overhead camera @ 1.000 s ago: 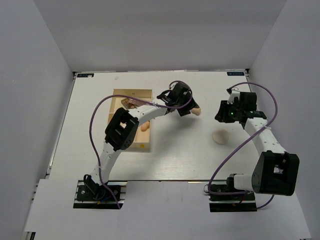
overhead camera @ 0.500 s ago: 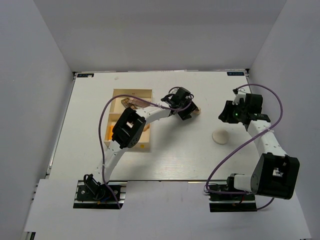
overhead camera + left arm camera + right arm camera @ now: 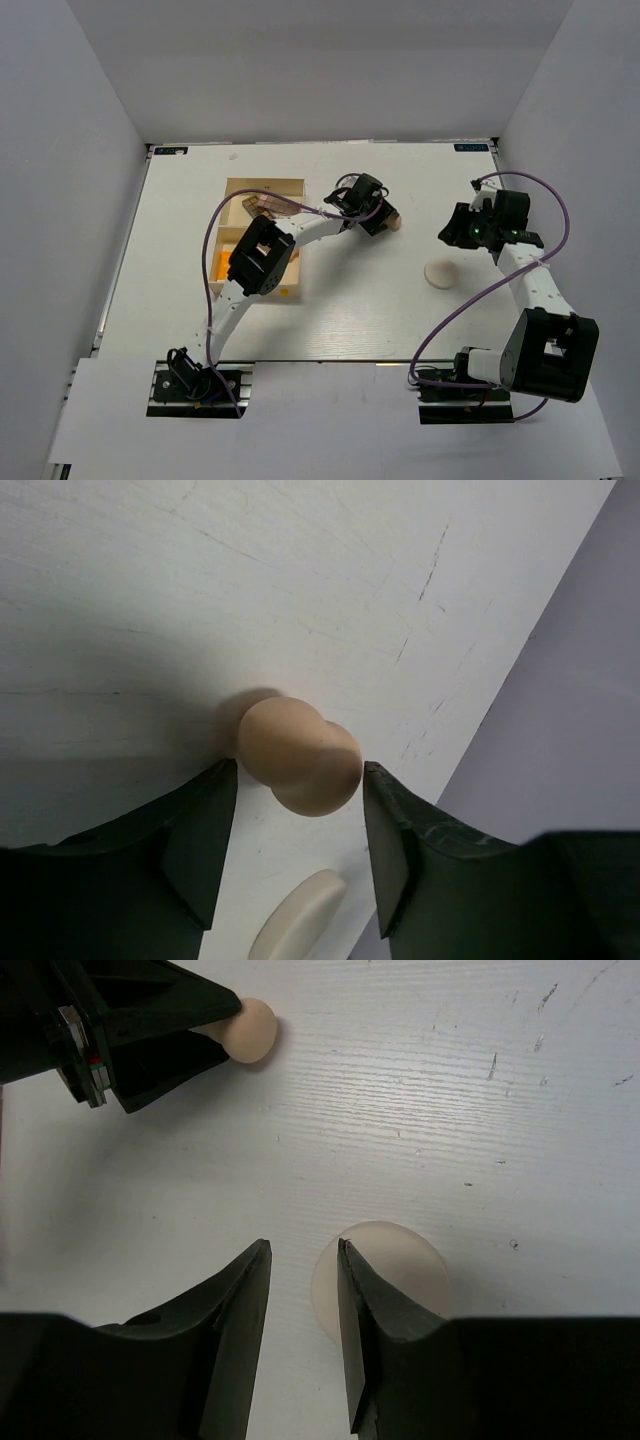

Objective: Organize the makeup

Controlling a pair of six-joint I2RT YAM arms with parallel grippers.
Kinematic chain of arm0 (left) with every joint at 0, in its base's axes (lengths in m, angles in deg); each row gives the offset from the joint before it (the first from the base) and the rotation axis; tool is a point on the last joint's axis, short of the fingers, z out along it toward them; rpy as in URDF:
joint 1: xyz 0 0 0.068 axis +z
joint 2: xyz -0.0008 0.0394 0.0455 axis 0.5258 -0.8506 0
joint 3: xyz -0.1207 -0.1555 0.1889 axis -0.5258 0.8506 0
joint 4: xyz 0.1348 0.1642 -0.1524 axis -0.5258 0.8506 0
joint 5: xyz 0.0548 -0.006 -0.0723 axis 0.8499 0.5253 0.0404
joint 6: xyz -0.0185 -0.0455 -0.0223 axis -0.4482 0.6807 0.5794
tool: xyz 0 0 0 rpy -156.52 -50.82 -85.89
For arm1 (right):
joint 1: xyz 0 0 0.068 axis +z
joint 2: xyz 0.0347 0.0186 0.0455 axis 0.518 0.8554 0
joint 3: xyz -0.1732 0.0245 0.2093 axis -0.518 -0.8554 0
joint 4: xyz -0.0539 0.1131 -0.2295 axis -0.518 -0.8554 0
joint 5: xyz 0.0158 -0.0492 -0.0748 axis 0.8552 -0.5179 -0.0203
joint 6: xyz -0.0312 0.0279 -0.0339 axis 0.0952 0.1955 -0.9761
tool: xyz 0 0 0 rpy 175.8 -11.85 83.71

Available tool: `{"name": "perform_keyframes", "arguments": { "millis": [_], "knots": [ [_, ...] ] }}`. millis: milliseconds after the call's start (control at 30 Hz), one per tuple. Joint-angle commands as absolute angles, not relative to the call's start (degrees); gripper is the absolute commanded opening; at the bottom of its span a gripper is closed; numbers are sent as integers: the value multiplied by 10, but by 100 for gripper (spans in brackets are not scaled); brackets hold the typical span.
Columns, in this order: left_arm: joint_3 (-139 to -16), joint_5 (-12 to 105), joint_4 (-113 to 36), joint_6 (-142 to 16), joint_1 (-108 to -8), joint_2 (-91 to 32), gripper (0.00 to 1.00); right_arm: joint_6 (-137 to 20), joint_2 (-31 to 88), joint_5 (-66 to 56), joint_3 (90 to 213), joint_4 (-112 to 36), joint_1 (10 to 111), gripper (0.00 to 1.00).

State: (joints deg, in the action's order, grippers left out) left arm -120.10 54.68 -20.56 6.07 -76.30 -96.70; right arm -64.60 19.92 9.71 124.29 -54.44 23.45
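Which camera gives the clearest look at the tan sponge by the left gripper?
Left wrist: the tan sponge lies whole and close between the left gripper's open fingers. Top external shows only a sliver beside the gripper; right wrist shows just its rounded end.

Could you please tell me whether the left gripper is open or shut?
Open: the left gripper has fingers spread either side of the tan sponge on the table.

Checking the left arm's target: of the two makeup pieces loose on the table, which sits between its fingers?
The tan egg-shaped sponge, framed by the open left fingers. The round cream puff lies apart, paler, nearer the right fingers.
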Motion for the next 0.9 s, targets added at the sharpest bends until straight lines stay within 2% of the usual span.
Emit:
{"name": "perform_keyframes", "arguments": {
  "millis": [0, 233, 300, 367, 400, 567, 700, 867],
  "knots": [
    [-1221, 561, -200, 72, -761, -966, 60, -640, 183, 112, 1238, -523, 228, 39],
    [-1210, 546, -215, 64, -756, -959, 26, -644, 179, 117, 1235, -523, 228, 40],
    [-1199, 523, -240, 49, -756, -949, 22, -651, 176, 120, 1233, -526, 228, 51],
    [-1195, 515, -258, -2, -756, -921, 19, -671, 174, 125, 1232, -526, 228, 73],
    [-1195, 514, -257, -43, -756, -911, 17, -677, 174, 125, 1229, -529, 228, 89],
    [-1131, 532, -219, -139, -756, -773, 17, -700, 171, 131, 1228, -532, 225, 89],
    [-980, 589, -206, -204, -750, -632, 17, -721, 179, 142, 1236, -551, 221, 89],
    [-862, 670, -158, -241, -743, -451, 18, -752, 187, 177, 1235, -562, 216, 89]
  ]
}}
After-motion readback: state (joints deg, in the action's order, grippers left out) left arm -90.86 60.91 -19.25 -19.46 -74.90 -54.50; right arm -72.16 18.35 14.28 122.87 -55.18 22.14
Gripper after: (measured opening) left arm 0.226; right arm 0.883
